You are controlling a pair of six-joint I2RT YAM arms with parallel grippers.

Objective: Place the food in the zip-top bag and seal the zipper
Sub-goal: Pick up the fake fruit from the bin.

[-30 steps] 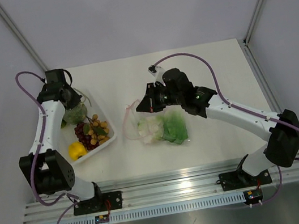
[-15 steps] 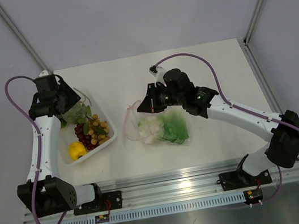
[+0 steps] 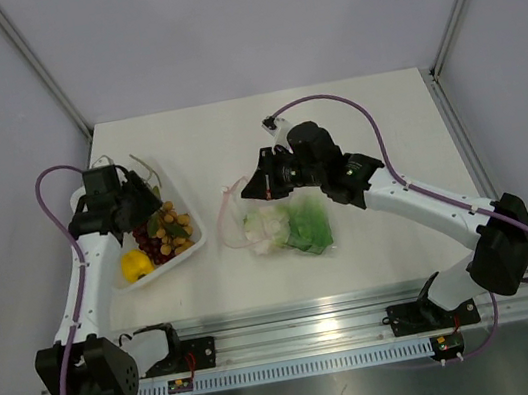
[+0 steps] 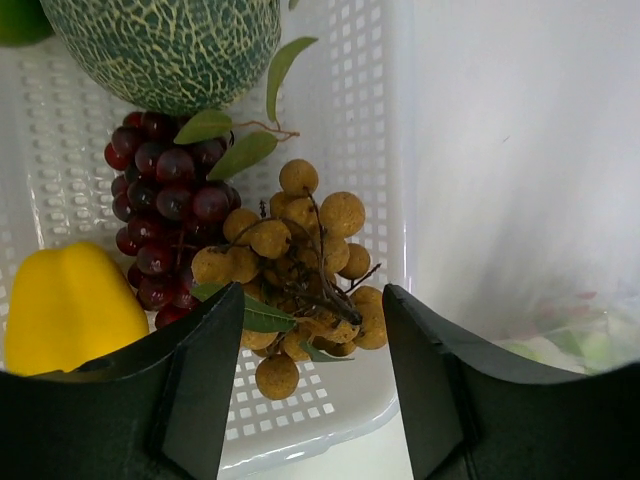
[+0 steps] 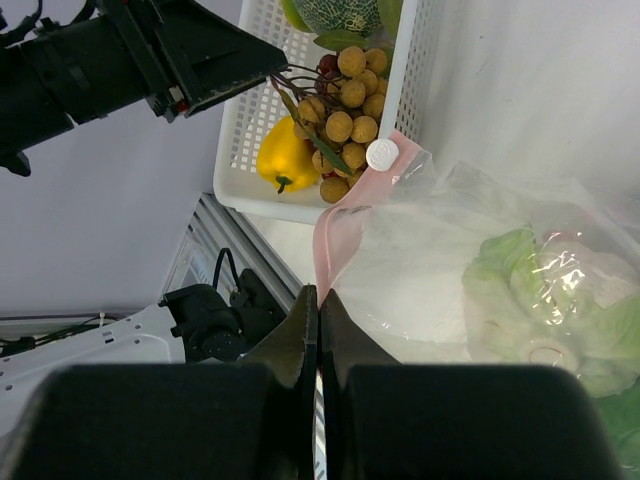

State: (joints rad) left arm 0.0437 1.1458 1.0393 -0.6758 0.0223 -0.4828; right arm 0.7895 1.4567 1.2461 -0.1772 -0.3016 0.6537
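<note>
The clear zip-top bag lies at mid-table with the green lettuce and the pale vegetable inside. My right gripper is shut on the bag's pink-red zipper strip and holds the mouth up; a white slider sits on the strip. My left gripper is open over the white tray. In the left wrist view the gripper hovers above the bunch of tan-brown balls, apart from it. Dark red grapes and the yellow piece lie beside the bunch.
A green netted melon sits at the tray's far end. The tray's perforated wall stands between the fruit and the bag. Aluminium rails run along the table's near edge, with upright frame posts at the back corners.
My left arm has swung from the tray's far end toward the near side and now hovers over the tan bunch and grapes. The right gripper and bag have stayed put.
</note>
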